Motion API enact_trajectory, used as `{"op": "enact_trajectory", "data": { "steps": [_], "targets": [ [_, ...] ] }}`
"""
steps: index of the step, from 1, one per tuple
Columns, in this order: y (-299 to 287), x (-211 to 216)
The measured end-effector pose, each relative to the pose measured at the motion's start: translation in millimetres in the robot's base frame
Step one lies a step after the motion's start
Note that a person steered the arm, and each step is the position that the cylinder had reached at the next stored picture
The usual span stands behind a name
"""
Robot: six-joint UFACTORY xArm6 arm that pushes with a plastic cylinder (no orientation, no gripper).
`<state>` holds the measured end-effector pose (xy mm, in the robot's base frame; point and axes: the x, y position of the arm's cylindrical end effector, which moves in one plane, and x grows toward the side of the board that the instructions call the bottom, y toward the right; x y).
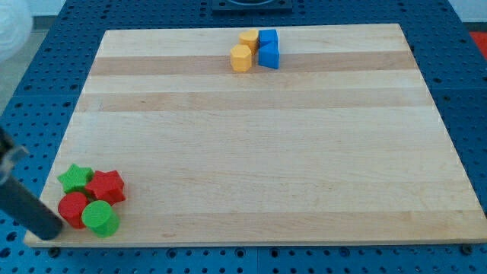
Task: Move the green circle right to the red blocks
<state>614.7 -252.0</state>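
The green circle [100, 218] sits at the board's bottom left corner, touching a red round block [73, 208] on its left and a red star [106, 186] above it. A green star [75, 178] lies just left of the red star. My rod comes in from the view's left edge, and my tip [53, 232] rests at the board's bottom left edge, just left of and below the red round block, a short way left of the green circle.
Two yellow blocks [241, 58] [249, 40] and two blue blocks [268, 55] [268, 38] cluster at the top middle of the wooden board [259, 152]. A blue perforated table surrounds the board.
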Motion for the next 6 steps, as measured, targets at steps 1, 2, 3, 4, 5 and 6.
{"op": "enact_trajectory", "data": {
  "steps": [1, 2, 3, 4, 5, 6],
  "targets": [
    [12, 0],
    [27, -1],
    [57, -1],
    [59, -2],
    [92, -18],
    [108, -22]
  ]
}}
